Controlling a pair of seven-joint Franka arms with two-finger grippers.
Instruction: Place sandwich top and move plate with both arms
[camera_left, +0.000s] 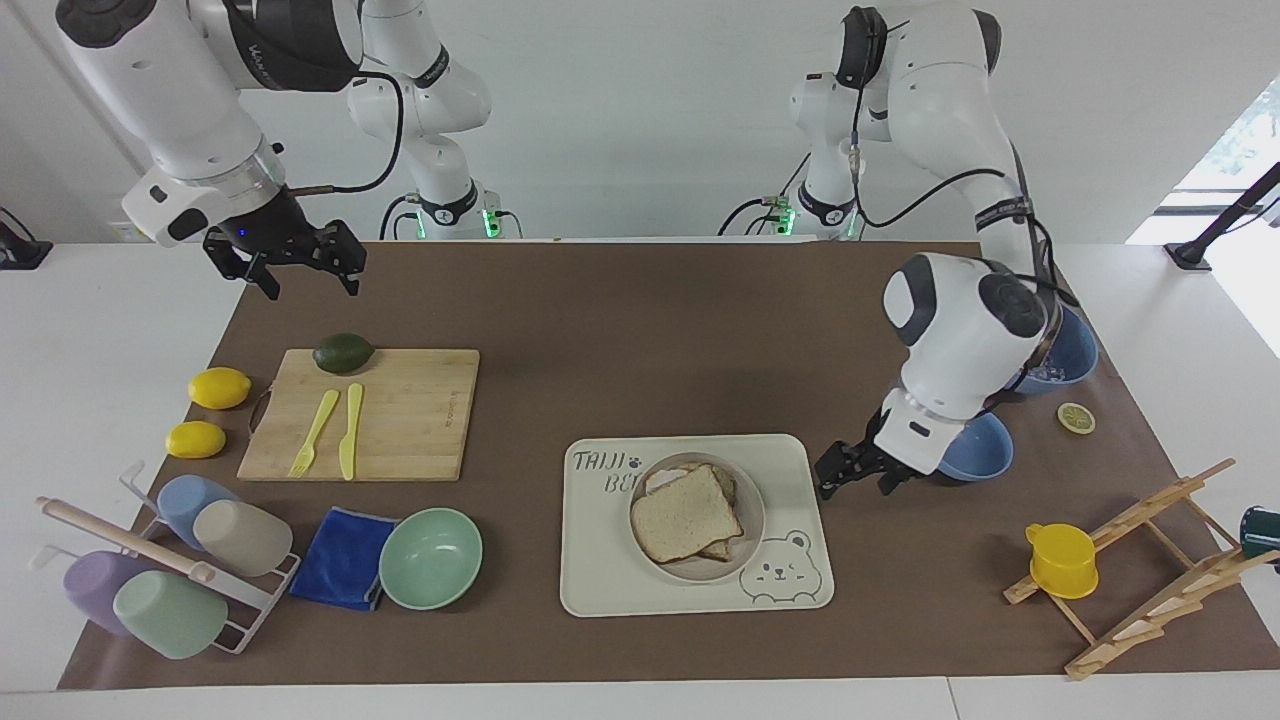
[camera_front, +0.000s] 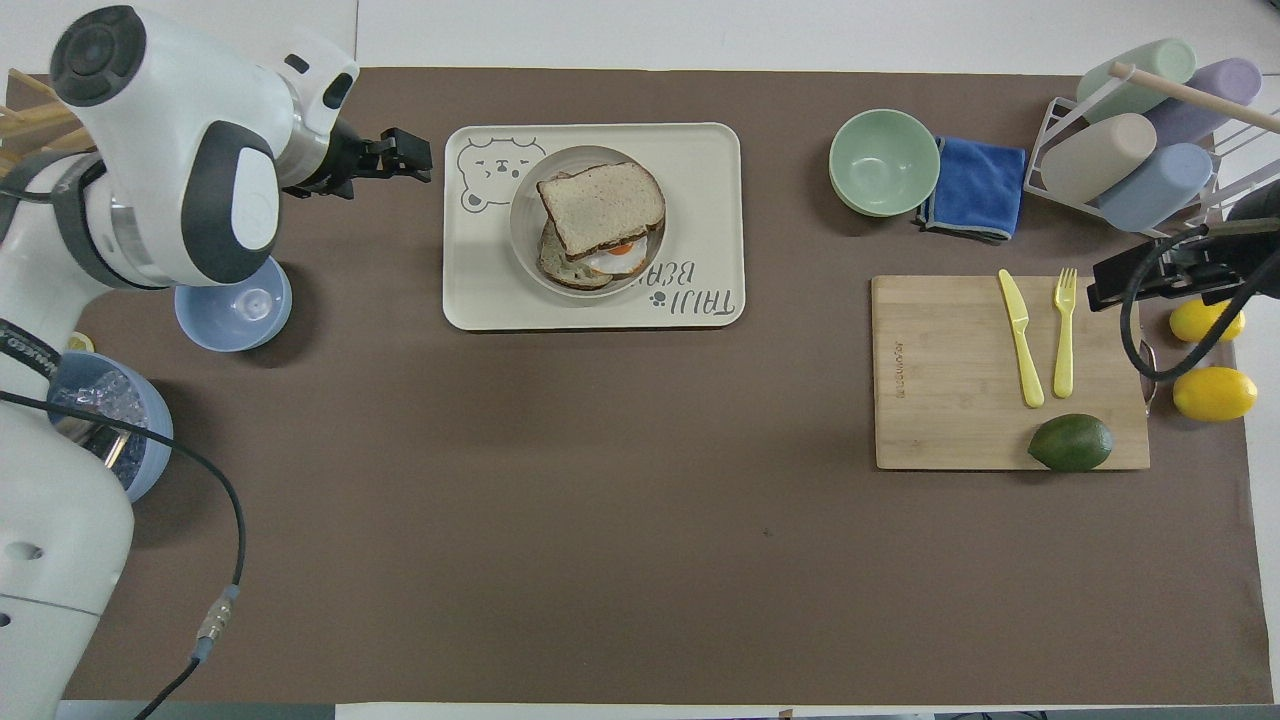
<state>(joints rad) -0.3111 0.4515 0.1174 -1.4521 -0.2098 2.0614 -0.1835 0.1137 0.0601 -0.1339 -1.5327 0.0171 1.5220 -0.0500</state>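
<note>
A plain white wall (camera_left: 640, 120) is closing off the room past the table (camera_left: 90, 330), with no markings on it. The table is presenting a white top, and a brown mat (camera_left: 640, 320) is covering most of that top, leaving white margins showing at both ends of the table. A window (camera_left: 1235, 150) is admitting bright daylight at the edge of the wall, toward the left arm's end of the table. Even, diffuse light is falling across the table, producing only soft shadows on the brown mat.
</note>
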